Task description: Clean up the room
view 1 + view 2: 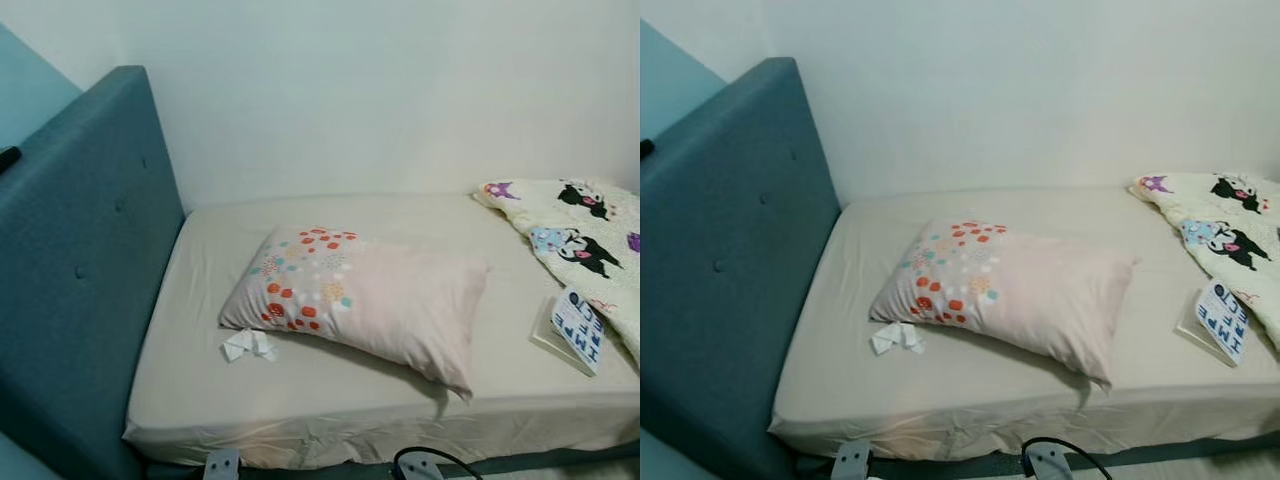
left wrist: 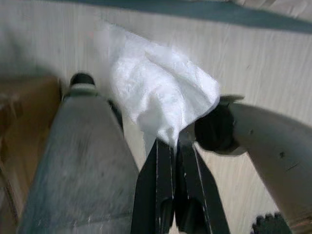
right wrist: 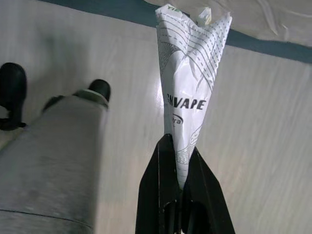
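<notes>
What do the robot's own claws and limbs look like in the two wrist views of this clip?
Each claw has two long, flat, matte black fingers tapering toward the tips: left claw, right claw. Beside them are smooth silver-grey rounded limb shells. In the left wrist view a silver segment ends in a black rounded joint. No markings or cables can be made out on them.

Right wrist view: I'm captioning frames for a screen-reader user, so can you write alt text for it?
The right gripper has its two black fingers shut on a crumpled white printed wrapper that stands up from the fingertips. Behind it lie a pale wood floor and a dark teal strip, with the robot's grey leg alongside.
</notes>
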Available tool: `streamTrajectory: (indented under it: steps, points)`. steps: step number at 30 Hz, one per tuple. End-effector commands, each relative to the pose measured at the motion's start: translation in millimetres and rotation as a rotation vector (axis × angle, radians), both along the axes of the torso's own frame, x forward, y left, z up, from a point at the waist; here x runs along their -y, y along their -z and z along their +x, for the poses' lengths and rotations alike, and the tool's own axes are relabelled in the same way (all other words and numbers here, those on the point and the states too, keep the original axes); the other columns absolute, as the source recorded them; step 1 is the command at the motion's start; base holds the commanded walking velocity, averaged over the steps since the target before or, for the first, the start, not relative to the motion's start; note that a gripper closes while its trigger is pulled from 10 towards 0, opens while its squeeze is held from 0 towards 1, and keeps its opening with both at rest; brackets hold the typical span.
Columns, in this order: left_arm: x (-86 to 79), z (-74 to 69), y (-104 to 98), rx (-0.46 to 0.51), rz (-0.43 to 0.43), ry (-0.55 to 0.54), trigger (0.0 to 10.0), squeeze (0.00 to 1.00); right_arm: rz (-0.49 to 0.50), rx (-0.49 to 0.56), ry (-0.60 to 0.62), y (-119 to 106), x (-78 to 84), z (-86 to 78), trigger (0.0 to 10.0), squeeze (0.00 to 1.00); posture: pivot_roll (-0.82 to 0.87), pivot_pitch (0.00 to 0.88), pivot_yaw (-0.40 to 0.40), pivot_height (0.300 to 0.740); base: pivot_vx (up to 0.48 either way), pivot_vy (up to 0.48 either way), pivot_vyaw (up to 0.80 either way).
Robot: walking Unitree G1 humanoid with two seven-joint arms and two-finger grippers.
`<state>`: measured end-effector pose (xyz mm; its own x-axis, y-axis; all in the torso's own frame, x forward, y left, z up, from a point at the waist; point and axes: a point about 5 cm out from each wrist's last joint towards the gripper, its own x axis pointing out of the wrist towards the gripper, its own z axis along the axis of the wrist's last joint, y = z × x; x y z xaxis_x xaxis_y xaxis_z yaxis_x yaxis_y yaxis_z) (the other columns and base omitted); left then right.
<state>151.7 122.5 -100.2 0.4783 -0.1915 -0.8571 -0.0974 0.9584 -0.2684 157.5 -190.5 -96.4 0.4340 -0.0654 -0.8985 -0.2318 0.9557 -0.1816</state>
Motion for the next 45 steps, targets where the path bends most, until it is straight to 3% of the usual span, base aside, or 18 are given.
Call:
streamTrajectory:
  steps: [1,18,31,39,45]
  points:
    - [-7.1,-7.7,2.9,-0.014,-0.003,-0.003,10.0,0.00,0.006,0.000,-0.002,-0.3,1.1,0.2,10.0,0.00,-0.02,0.000,-0.045,0.740,0.000,-0.349,0.00]
    - [-10.1,-6.2,2.5,-0.017,0.003,-0.020,10.0,0.00,-0.001,-0.007,0.006,0.4,8.5,-4.4,10.0,0.00,-0.02,0.000,-0.045,0.740,0.000,-0.316,0.00]
    - [-13.1,-1.5,1.0,-0.011,0.013,-0.042,10.0,0.00,0.030,0.000,-0.007,1.1,-6.6,-1.1,10.0,0.00,-0.03,0.000,-0.038,0.740,0.000,0.000,0.00]
    - [-15.2,-1.9,1.2,-0.013,0.015,-0.051,10.0,0.00,0.033,-0.018,-0.014,-0.3,6.1,-1.8,10.0,0.00,-0.02,0.000,-0.047,0.740,0.000,0.000,0.80]
    - [-16.4,-1.0,1.0,-0.009,0.028,-0.050,10.0,0.00,0.010,-0.014,-0.031,0.6,4.1,-3.4,10.0,0.00,-0.02,0.000,-0.048,0.740,0.000,0.000,0.79]
